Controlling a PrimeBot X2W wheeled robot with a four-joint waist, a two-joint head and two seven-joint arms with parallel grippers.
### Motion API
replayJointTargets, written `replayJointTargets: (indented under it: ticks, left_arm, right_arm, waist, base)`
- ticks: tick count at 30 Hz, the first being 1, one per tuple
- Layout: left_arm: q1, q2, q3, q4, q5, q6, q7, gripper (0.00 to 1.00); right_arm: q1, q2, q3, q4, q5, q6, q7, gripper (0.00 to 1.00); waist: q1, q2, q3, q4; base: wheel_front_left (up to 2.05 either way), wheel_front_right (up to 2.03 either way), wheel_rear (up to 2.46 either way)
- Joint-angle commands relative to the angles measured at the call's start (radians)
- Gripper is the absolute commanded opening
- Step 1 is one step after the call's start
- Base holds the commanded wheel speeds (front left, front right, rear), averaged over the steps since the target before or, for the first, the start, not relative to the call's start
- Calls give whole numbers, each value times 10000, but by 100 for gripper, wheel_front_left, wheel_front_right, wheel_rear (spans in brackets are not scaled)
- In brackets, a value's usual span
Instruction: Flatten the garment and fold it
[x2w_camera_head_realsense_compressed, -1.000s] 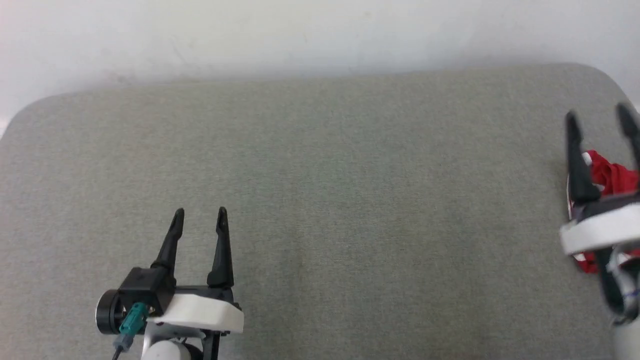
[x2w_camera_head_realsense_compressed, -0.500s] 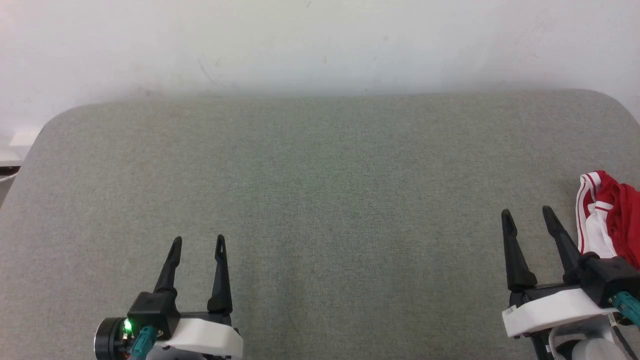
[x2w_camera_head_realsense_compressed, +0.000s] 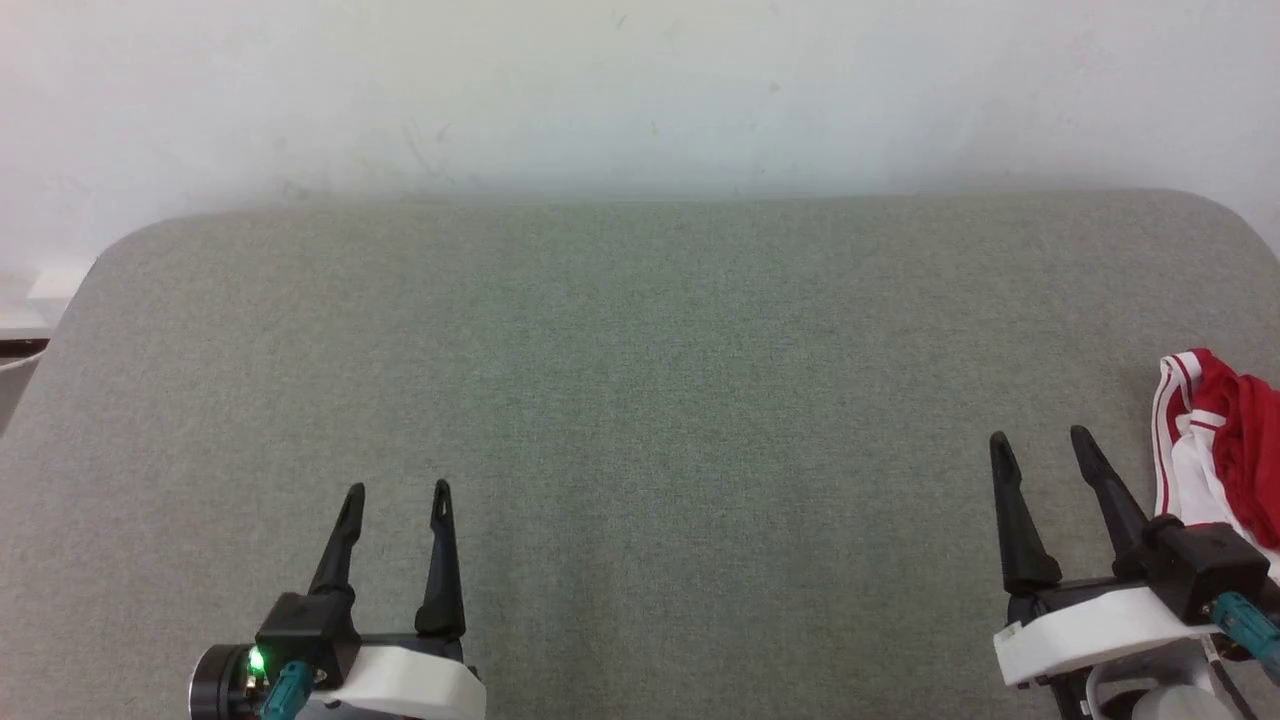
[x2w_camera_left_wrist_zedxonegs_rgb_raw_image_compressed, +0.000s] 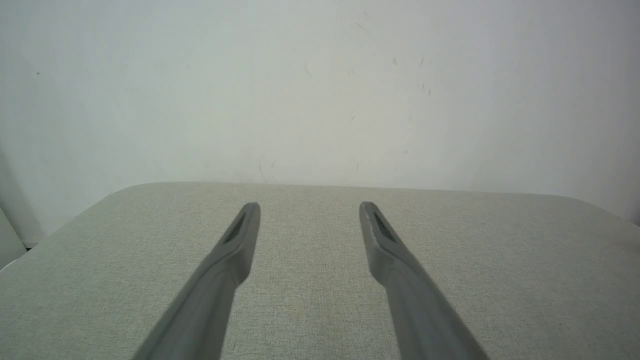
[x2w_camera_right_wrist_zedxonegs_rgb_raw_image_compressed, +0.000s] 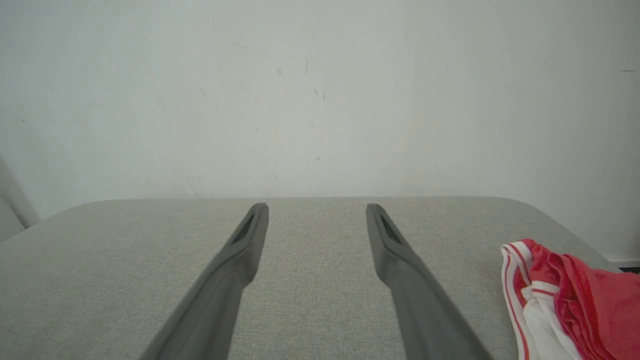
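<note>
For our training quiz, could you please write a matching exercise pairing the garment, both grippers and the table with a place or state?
1 garment
2 left gripper
3 right gripper
4 table

A grey fabric top
B open, lower left of head view
C crumpled at the table's right edge
D open, just left of the garment

Pairs: 1-C, 2-B, 3-D, 4-A

Woven matt tabletop, cloth garment

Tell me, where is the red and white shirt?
The crumpled red-and-white fabric shirt lies at the grey padded table's right edge in the head view, beside the right claw.
</note>
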Motion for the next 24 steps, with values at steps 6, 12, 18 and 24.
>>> replayJointTargets:
  ticks: [6,12,18,24]
  left_arm:
    - [4,0,-9,-6,-53,-2,8,0]
    - [-21,0,16,-24,-9,-21,110,0]
    - [-51,0,47,-45,44,-43,233,0]
    - [-81,0,79,-66,97,-65,356,0]
  right_arm:
    - [55,4,2,9,-7,2,25,0]
    - [47,6,17,-19,-64,1,113,0]
    - [39,8,33,-53,-133,0,214,0]
    - [30,11,49,-87,-201,-1,316,0]
  waist:
    - [0,0,1,16]
    - [0,0,4,7]
    - [0,0,8,-2]
    - [0,0,12,-12]
  base:
    - [0,0,0]
    - [0,0,0]
    - [0,0,0]
    - [0,0,0]
